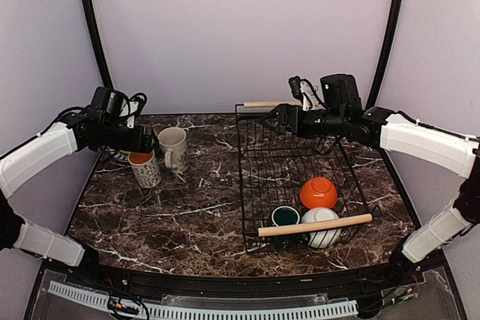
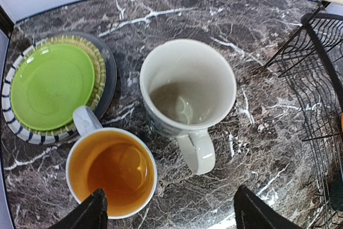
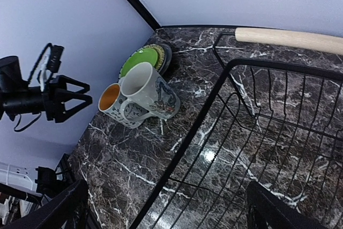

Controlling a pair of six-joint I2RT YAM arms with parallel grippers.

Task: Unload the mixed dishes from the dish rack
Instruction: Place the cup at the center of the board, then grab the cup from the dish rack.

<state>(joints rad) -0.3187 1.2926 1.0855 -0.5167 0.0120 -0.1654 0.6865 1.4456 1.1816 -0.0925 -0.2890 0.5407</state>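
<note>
Dark fingertips of the left end effector frame the bottom edge of the left wrist view, set wide apart with nothing between them. Just beyond them stand the patterned white mug with orange inside and the cream mug, both upright on the marble counter. At the left of that frame the lime-green plate lies stacked on the grey-and-white patterned plate.

Three dishes remain in the black wire dish rack, at its near end toward the lower right of the overhead view: the orange bowl, the white bowl partly under the near wooden handle, and the small dark green cup.

All look like glazed ceramic — stiff, slick and breakable, probably of modest weight. The bowls have no handle, so I would pinch a rim wall, one finger inside and one outside; the orange one seems to sit mouth down, which would make that harder.

From the right of the overhead view the right arm reaches in, forearm about level. Its end effector hangs over the rack's far end near the far handle — fingers spread wide and empty, well apart from those dishes.
</note>
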